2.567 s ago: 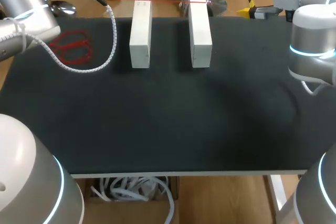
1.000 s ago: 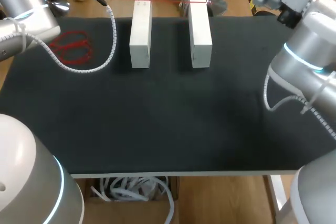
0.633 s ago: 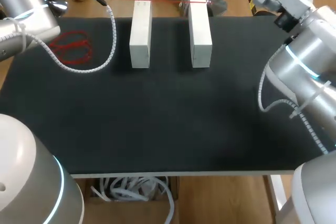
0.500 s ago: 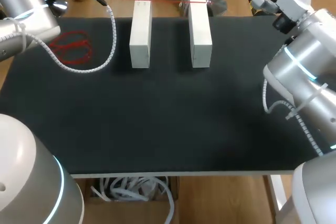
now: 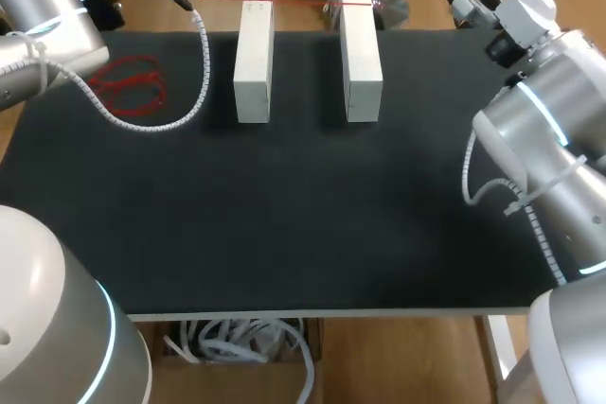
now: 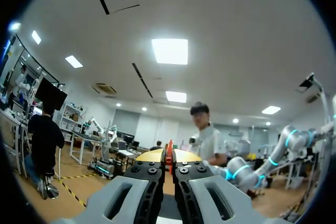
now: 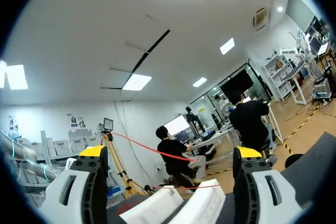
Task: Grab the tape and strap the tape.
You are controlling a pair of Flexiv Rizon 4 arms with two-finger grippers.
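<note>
- The left gripper was pinched tight on the thin red tape.
- The tape stretched over the far ends of the left white block and the right white block.
- The right gripper was open wide, past the black table's far right corner.
- A loose red coil lay on the table's left side.

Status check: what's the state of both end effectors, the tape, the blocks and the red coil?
white blocks: lying parallel, apart
tape: stretched across both blocks' far ends
left end effector: shut on tape
right end effector: open, empty
red coil: flat on table, untouched
</note>
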